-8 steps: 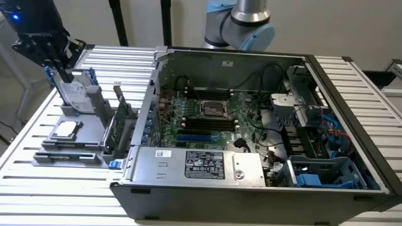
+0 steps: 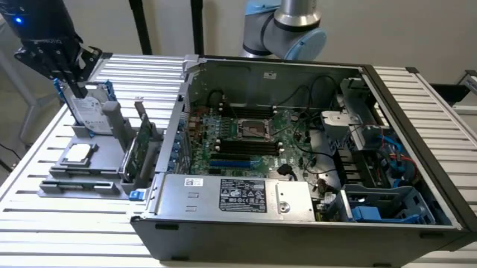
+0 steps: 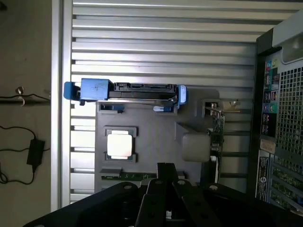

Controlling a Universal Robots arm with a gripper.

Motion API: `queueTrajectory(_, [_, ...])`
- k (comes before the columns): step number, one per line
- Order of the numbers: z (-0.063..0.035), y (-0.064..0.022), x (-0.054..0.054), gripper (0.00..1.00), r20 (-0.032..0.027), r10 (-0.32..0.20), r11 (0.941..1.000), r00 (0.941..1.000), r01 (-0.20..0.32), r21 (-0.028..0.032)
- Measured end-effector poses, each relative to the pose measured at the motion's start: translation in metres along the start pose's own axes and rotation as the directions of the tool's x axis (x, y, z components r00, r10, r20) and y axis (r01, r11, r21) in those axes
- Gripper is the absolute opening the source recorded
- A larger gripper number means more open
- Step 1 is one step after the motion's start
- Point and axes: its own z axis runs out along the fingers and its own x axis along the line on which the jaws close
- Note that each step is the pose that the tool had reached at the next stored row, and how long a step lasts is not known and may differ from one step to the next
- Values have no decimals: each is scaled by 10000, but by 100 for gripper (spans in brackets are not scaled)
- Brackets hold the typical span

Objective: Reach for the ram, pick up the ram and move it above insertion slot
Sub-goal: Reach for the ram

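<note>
In the exterior view, the end effector [image 2: 75, 89] hung at the exterior view's far left, over the upright drive [image 2: 89, 114]. It was drawn narrow and carried nothing. The drive stood in a grey holder [image 2: 104, 162] on the slatted worktop [image 2: 67, 234]. A tall card [image 2: 138, 149] stood at the holder's side, next to the open case [image 2: 223, 237]. Inside the case, the black slots [image 2: 246, 146] lay just beside the processor socket. A black label [image 2: 242, 195] on the power supply had white print and marks, none of them readable. The pale lettering on the end effector's body could not be read either.

In the wrist view, the ram [image 3: 127, 176] showed as a thin green strip standing on edge in the holder, just beside the end effector. A square chip [image 3: 119, 144] lay between the ram and the drive. The ram was probably light and stiff but brittle, with smooth faces that could slip. The safest hold looked to be across its two flat faces near mid-length at the free edge, clear of the contacts, so that it would lift level. Seen edge-on, its own label was hidden, and the stickers on the case's rear were too small to read.
</note>
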Motion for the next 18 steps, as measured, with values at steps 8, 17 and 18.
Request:
queueTrajectory(8, [-2,-52,1,11,0,1,10000,10000,-1,0])
queueTrajectory(17, [-7,-281,46,11,0,0,10000,10000,0,0])
queueTrajectory(18, [-7,-307,56,11,-1,1,10000,10000,-1,0])
